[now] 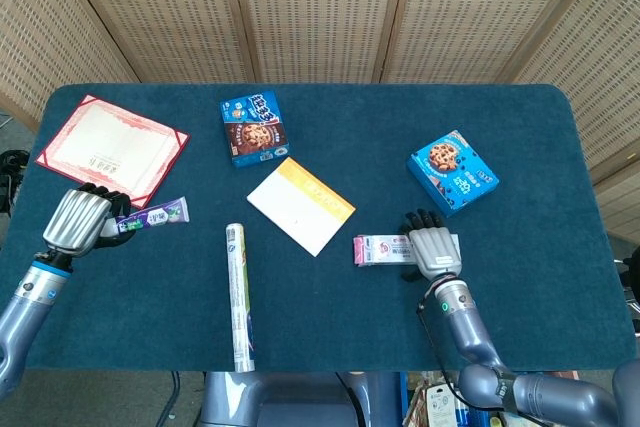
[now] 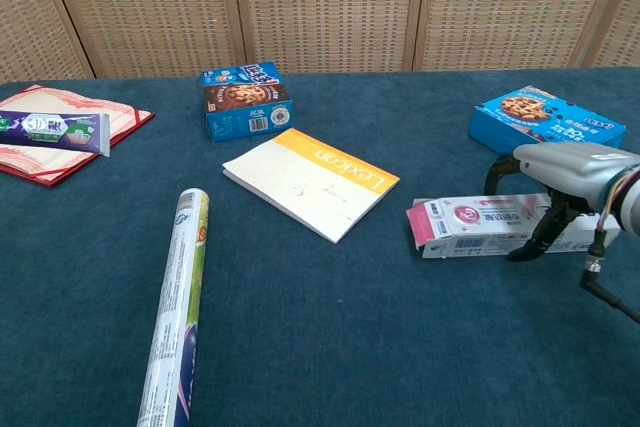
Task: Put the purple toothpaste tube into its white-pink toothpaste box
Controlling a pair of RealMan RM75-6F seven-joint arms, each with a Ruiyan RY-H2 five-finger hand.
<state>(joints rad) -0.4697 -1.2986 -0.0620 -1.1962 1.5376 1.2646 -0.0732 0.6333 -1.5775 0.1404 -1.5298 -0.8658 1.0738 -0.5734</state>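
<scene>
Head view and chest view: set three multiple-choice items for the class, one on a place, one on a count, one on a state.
1. Where does the roll lie?
A. left of the notebook
B. on the red folder
C. beside the right cookie box

2. How many blue cookie boxes?
A. one
B. two
C. three

3. What is in the left hand?
A. nothing
B. the tube
C. the toothpaste box

Answers: 1 A, it lies nearer the front edge, left of the notebook; 2 B, one each side; 3 B, its fingers grip the tube's end.
</scene>
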